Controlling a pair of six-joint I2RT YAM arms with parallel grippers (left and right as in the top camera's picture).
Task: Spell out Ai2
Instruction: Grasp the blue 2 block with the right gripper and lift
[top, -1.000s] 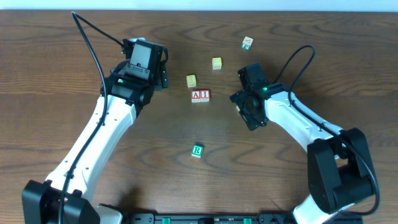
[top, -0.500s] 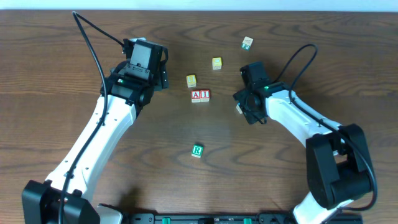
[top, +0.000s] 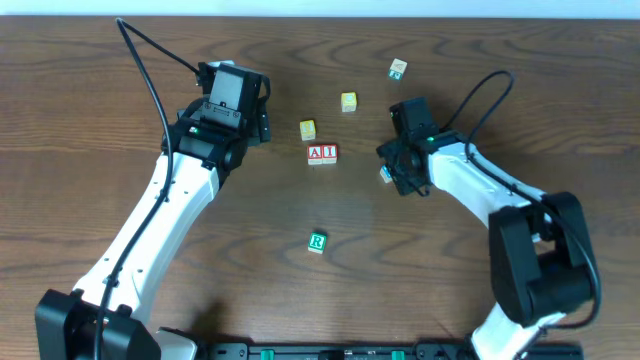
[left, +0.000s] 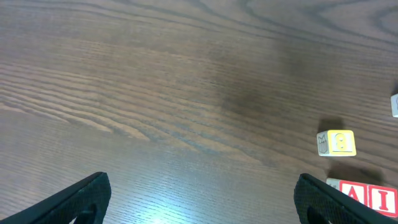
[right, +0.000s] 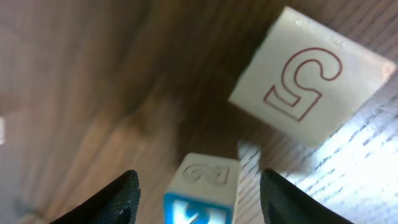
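Landmark: the two cream wooden cubes with white letters A and I (top: 322, 153) on red faces, side by side mid-table, already reading "AI".

Well left of that pair, slightly farther from the robot: left gripper (left: 202, 193), jaws spread wide over the bare brown wooden table (left: 155, 74), gripping nothing. Just beyond the pair's left end: one yellow wooden cube (top: 307, 129). Well apart from the pair, on the robot's side: one green-faced cube marked R (top: 317, 242). Beyond the pair's right end: a second yellow cube (top: 348, 101). Near the pair's right end, not touching it: right gripper (right: 198, 186), jaws closing, straddling a small white cube with a blue face (right: 202, 190), gaps on both sides, no grip yet. Close beside it, seen in the wrist view only: a cream cube with a red outlined numeral (right: 311, 78), readable as 5 or a flipped 2; cannot tell which. Farthest right and beyond the pair: one pale cube with green and orange marks (top: 398, 68).

Risk of an off-centre close twisting the skewed cube out of the jaws. Risk of a fingertip shoving the numeral cube. Risk of taking the wrong digit. Risk of knocking the I when placing.

Count: two red-faced, two yellow, one green, one pale, one blue-faced, one numeral cube; eight, if none is counted twice.
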